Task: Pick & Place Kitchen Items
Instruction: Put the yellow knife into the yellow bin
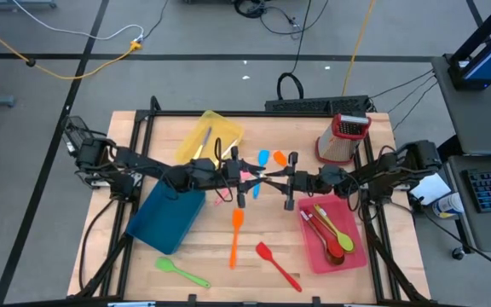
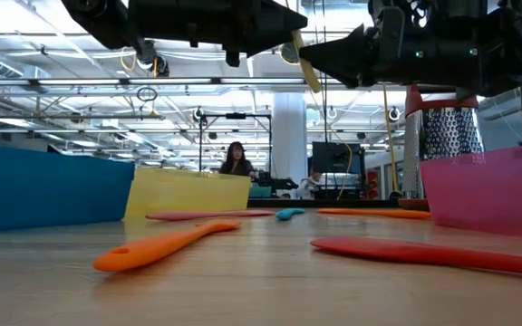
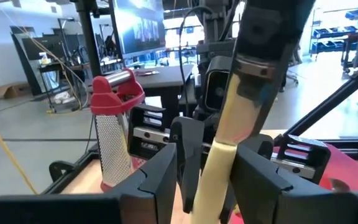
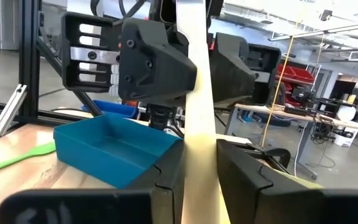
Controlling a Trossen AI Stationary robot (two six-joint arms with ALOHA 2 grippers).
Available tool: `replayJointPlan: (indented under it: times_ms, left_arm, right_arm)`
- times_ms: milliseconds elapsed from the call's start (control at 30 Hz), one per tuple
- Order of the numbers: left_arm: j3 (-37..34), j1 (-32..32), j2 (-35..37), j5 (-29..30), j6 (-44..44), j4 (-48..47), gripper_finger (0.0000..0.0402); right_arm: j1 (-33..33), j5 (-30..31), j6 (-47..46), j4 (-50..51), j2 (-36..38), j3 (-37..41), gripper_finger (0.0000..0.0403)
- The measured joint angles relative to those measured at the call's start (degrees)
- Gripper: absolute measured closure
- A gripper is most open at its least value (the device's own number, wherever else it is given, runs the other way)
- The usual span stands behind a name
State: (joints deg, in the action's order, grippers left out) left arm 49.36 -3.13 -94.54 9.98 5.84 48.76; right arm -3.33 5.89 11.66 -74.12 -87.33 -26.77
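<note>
A cream-handled knife (image 2: pixel 308 69) hangs high over the table's middle, between my two grippers. My left gripper (image 1: pixel 247 177) reaches in from the left and my right gripper (image 1: pixel 271 179) from the right; only the right is shut on the knife. An orange spatula (image 1: pixel 236 239), a red spatula (image 1: pixel 278 266), a green spoon (image 1: pixel 181 273), a blue spoon (image 1: pixel 264 158) and a pink spatula (image 2: pixel 211 215) lie flat on the wood. The red tray (image 1: pixel 348 256) holds several utensils. My left gripper has the knife's cream handle (image 3: pixel 219 163) between its two part-open fingers, level, from the table's left side. The fingers lie across the handle. The knife stands steeply tilted, lifted clear of the table. My right gripper pinches the same cream handle (image 4: pixel 199 112) between its two fingers, level, from the table's right side, fingers across it. The handle runs nearly upright through the hold, clear of the table.
A blue tray (image 1: pixel 170 217) lies at the near left, a yellow tray (image 1: pixel 210 136) at the far middle with a knife in it, and a red-topped metal grater (image 1: pixel 343 138) stands at the far right. A person (image 2: pixel 236 159) sits far behind the table.
</note>
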Motion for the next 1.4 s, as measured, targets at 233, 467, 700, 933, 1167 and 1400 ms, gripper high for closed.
replayJointPlan:
  times_ms: [233,467,700,933,1167,1400]
  left_arm:
    - [0.0,0.3,0.0,-0.2,0.1,1.5,0.0286]
    - [0.0,0.2,0.1,0.1,-0.3,-1.5,0.0357]
    - [0.0,0.3,0.1,3.7,-2.7,-6.7,0.0357]
    - [0.0,0.3,0.1,12.6,-4.7,-14.1,0.0354]
    - [0.0,1.1,0.2,29.1,-4.4,-17.8,0.0355]
    - [2.4,5.6,3.2,31.0,-8.8,-30.3,0.0355]
  right_arm:
    - [0.0,0.1,2.5,4.2,0.0,-3.5,0.0331]
    - [0.0,0.4,2.4,7.2,0.0,-4.0,0.0323]
    - [0.0,0.4,3.1,7.0,0.0,-4.0,0.0283]
    - [-0.8,11.5,10.7,7.5,2.3,-4.0,0.0252]
    - [-3.1,15.0,10.5,12.5,7.4,-2.3,0.0248]
    - [-4.7,15.0,5.8,14.8,9.9,0.6,0.025]
